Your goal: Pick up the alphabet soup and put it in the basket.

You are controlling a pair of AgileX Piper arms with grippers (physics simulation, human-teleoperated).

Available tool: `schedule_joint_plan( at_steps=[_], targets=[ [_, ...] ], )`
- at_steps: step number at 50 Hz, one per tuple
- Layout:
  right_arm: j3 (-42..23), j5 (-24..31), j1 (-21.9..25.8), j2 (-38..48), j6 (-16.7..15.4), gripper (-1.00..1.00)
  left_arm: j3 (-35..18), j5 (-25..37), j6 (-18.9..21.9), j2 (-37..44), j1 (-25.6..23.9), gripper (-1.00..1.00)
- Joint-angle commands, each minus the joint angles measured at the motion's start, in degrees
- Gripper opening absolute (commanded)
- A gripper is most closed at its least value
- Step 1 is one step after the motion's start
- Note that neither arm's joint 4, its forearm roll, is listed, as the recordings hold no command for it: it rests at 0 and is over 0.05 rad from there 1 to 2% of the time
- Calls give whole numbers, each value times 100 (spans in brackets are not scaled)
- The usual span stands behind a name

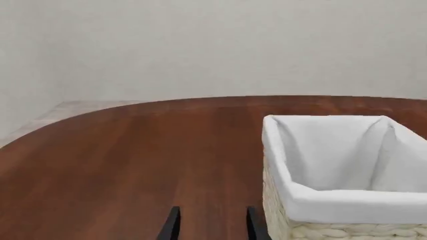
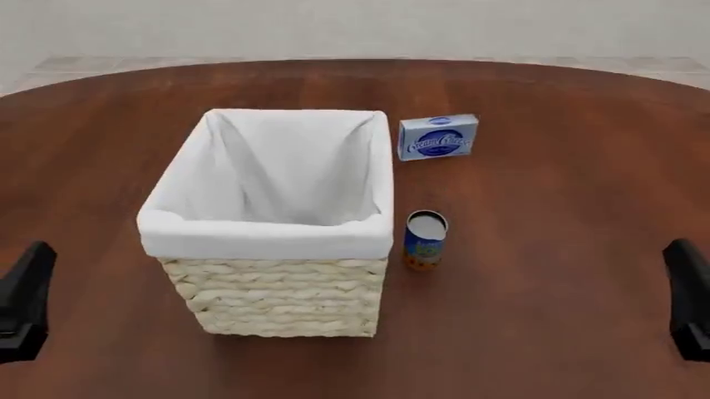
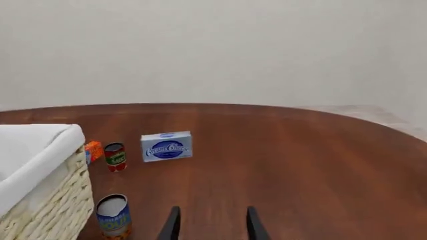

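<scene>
The alphabet soup (image 2: pixel 425 239) is a small can with a silver top and a blue label that turns orange low down. It stands upright on the table just right of the basket (image 2: pixel 278 299), a tall wicker box with a white liner. The right wrist view shows the same alphabet soup (image 3: pixel 113 216) beside the basket wall (image 3: pixel 53 200). My right gripper (image 3: pixel 212 227) is open and empty, short of the can and to its right. My left gripper (image 1: pixel 212 227) is also open and empty, with the basket rim (image 1: pixel 347 205) close beside it.
A blue-and-white cream cheese box (image 2: pixel 438 137) lies behind the can. A red can (image 3: pixel 115 156) and a small orange box (image 3: pixel 93 151) stand beyond the basket. The dark arm ends sit at the front view's left (image 2: pixel 22 303) and right (image 2: pixel 690 299) edges.
</scene>
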Motion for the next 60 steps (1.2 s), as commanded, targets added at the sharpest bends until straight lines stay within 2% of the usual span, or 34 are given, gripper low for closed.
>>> schedule_joint_plan(
  at_steps=[1, 16, 20, 22, 31, 38, 47, 51, 55, 57, 60],
  targets=[
    [1, 33, 177, 40, 19, 100, -84, 113, -34, -100, -80, 100],
    [-129, 104, 223, 27, 1, 100, -184, 310, -23, -204, -137, 100],
    [-178, 150, 264, 9, -37, 100, -222, 322, -18, -187, -154, 100],
    [-177, 174, 270, 18, -161, 100, -237, 342, -14, -196, -162, 100],
    [-390, 380, 259, 19, -172, 100, -200, 334, -31, -207, -146, 100],
    [-755, 273, 214, 403, -113, 100, -148, 310, -56, -207, -123, 100],
    [-1066, 36, 201, 798, -304, 100, -63, 279, -80, -217, -97, 100],
    [-1215, -223, 212, 1205, -421, 100, -35, 269, -81, -214, -83, 100],
    [-1296, -693, 147, 2140, -665, 100, -20, 275, -78, -211, -59, 100],
    [-1396, -631, 199, 2127, -605, 100, -19, 279, -73, -210, -56, 100],
    [-1479, -727, 212, 2423, -693, 100, -16, 284, -72, -207, -40, 100]
  ],
)
